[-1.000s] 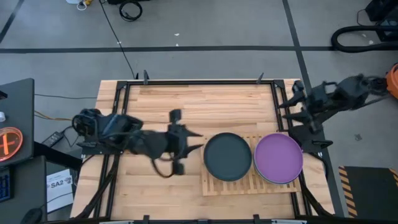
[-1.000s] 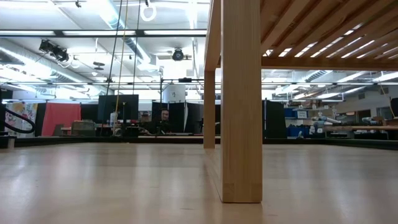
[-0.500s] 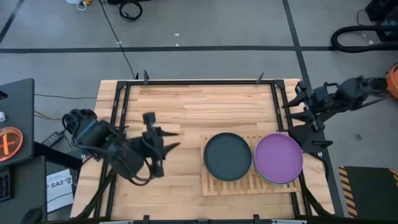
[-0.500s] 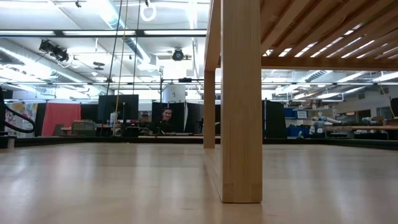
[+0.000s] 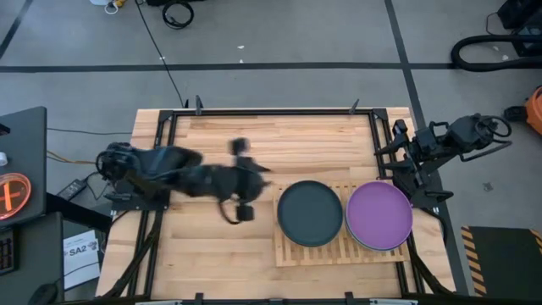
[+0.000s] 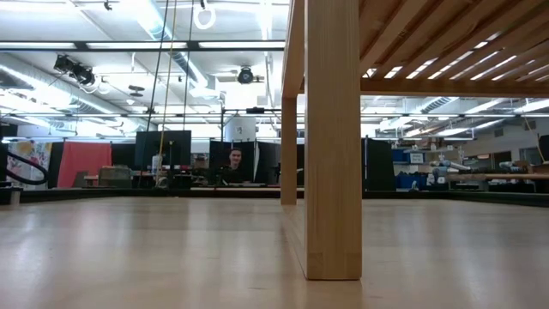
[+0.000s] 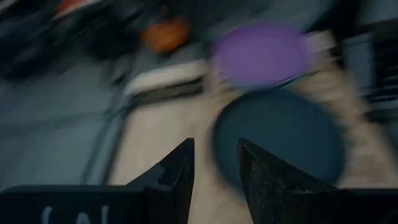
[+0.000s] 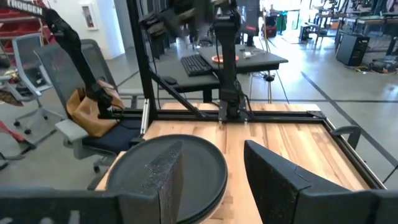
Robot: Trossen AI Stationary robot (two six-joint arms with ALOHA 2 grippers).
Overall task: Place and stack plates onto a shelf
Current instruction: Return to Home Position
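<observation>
Dark plate (image 5: 310, 213) and purple plate (image 5: 378, 214) side by side on the shelf (image 5: 339, 252), right of the left fingers (image 7: 179, 169), not touching them. Those spread apart, empty. Right fingers (image 8: 163, 180) by the desk's (image 5: 279, 135) far right corner, likewise apart, holding nothing.

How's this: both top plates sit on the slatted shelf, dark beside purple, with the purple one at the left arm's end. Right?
Not quite. The high view shows the purple plate at the end of the slatted shelf by the right arm; the dark plate beside it is nearer the left arm. Both do sit on the shelf.
</observation>
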